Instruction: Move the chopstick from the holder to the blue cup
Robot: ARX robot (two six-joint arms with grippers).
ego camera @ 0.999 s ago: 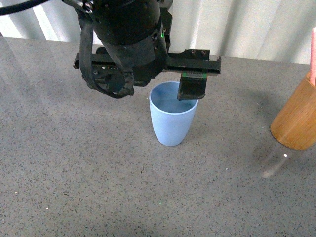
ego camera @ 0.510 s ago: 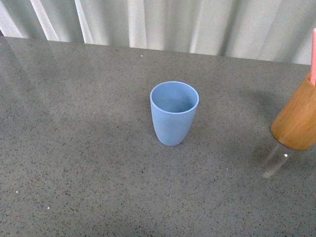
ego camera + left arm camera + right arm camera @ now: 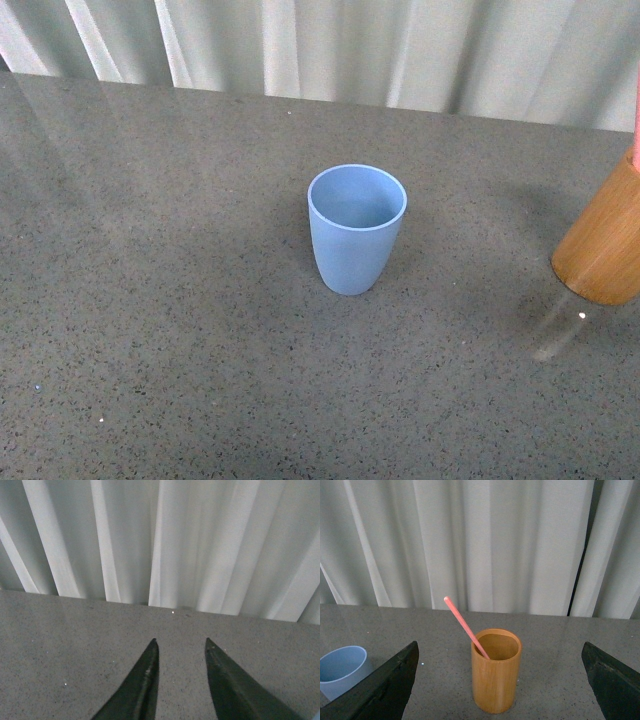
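Observation:
The blue cup (image 3: pixel 355 227) stands upright and empty in the middle of the grey table in the front view; it also shows at the edge of the right wrist view (image 3: pixel 342 670). The orange-brown holder (image 3: pixel 606 243) is at the right edge, with a bit of pink chopstick (image 3: pixel 636 140) above it. In the right wrist view the holder (image 3: pixel 496 672) stands upright with one pink chopstick (image 3: pixel 465 625) leaning in it. My right gripper (image 3: pixel 500 680) is open wide, its fingers apart on both sides of the holder. My left gripper (image 3: pixel 181 642) is open and empty above bare table. Neither arm shows in the front view.
The speckled grey table (image 3: pixel 180 330) runs back to a white pleated curtain (image 3: pixel 350 50). The curtain also fills the upper part of both wrist views.
Two seconds ago the left arm hung over the blue cup in the front view. It has gone out of that view. The view has shifted slightly, so cup and holder sit a little further right.

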